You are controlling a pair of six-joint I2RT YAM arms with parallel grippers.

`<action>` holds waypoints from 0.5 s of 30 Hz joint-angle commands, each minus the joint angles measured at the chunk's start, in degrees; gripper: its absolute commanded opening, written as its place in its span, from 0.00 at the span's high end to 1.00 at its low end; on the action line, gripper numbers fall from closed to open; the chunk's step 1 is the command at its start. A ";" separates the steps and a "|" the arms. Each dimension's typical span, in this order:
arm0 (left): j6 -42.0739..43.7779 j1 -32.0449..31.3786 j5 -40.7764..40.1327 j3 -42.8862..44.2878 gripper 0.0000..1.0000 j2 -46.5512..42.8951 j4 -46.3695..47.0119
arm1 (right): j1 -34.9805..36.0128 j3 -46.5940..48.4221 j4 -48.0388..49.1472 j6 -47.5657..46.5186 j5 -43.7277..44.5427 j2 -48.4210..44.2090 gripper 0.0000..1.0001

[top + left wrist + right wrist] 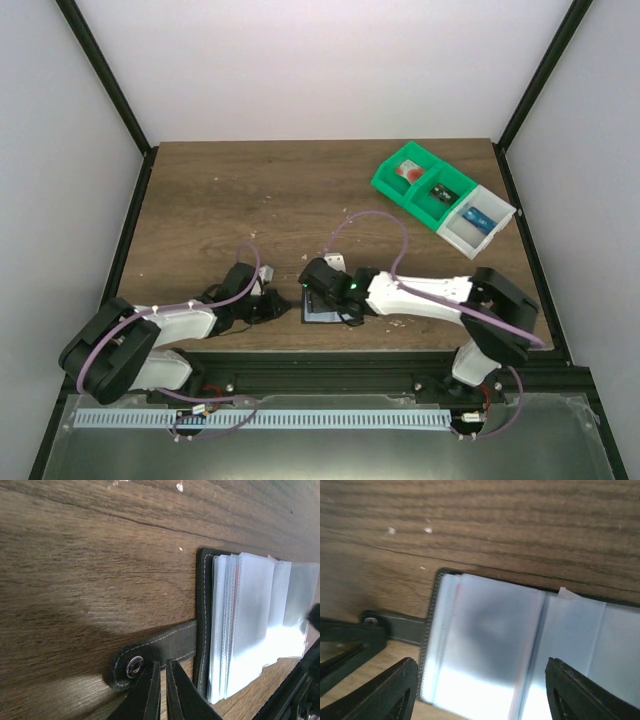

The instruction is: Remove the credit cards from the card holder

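Note:
The card holder [322, 314] lies open near the table's front edge, its clear sleeves [250, 625] fanned upward inside a dark stitched border. My left gripper [162, 669] is shut, its tips resting on the holder's black side tab [177, 641] beside the snap button [133, 666]. My right gripper [481, 680] is open, hovering over the sleeves [490, 645] with one finger on each side. A pale credit card with a red circle [408, 170] lies in the green bin. Whether cards sit inside the sleeves I cannot tell.
A green bin [422, 205] and a joined white bin [500, 212] stand at the back right; they hold a dark item [441, 192] and a blue card [476, 217]. Small crumbs [427, 529] dot the wooden table [220, 200]. The left gripper's fingers [345, 647] show in the right wrist view.

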 commanded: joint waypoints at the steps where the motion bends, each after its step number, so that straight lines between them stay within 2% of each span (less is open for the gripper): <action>1: -0.71 0.07 1.17 -1.70 0.92 1.00 -0.57 | 0.28 3.28 -0.61 0.95 1.41 4.30 0.25; 10: -0.83 0.06 1.00 -2.19 0.92 -0.47 -1.31 | 0.36 4.14 0.34 0.55 1.20 9.26 0.25; 15: -0.61 0.05 0.65 -2.46 0.92 -0.52 -1.39 | 0.39 4.25 0.05 1.03 1.59 11.80 0.28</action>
